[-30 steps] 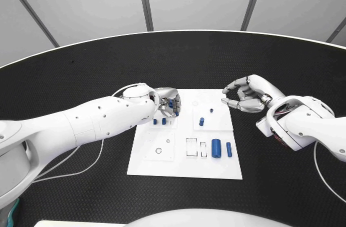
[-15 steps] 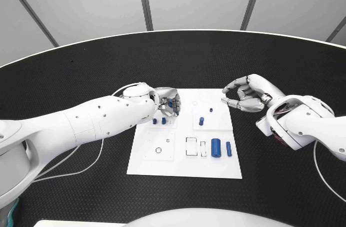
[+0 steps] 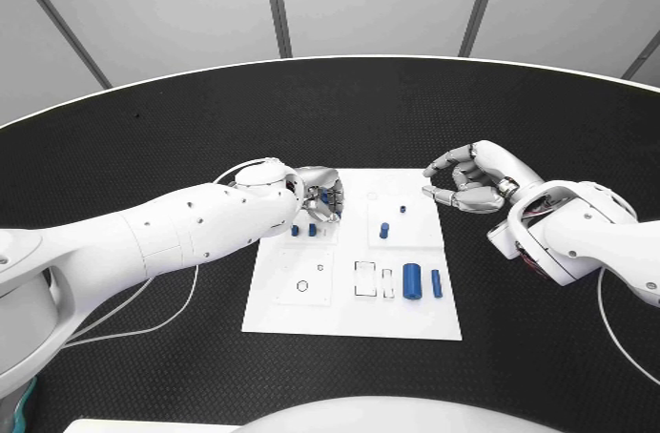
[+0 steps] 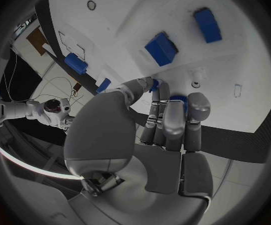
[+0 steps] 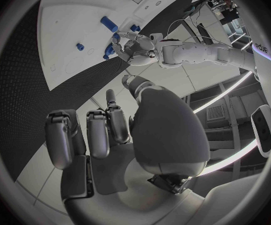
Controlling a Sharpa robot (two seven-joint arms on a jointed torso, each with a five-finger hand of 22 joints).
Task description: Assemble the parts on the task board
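Note:
The white task board (image 3: pixel 351 309) lies in the middle of the black table. My left hand (image 3: pixel 319 193) hovers over its far left corner and pinches a small blue part (image 4: pixel 178 99) between its fingertips. Just below that hand two small blue parts (image 3: pixel 304 231) stand in the board, seen as blue blocks (image 4: pixel 162 48) in the left wrist view. Another small blue part (image 3: pixel 383 231) sits mid-board. A thick blue cylinder (image 3: pixel 413 282) and a thinner one (image 3: pixel 436 283) lie at the right. My right hand (image 3: pixel 467 180) hangs beside the board's far right corner, fingers curled in, holding nothing.
Empty recesses (image 3: pixel 366 280) and small holes (image 3: pixel 302 287) mark the board's near half. A white cable (image 3: pixel 137 304) runs over the table under my left arm. The right wrist view shows the board (image 5: pixel 67 35) and my left hand (image 5: pixel 135 47) across it.

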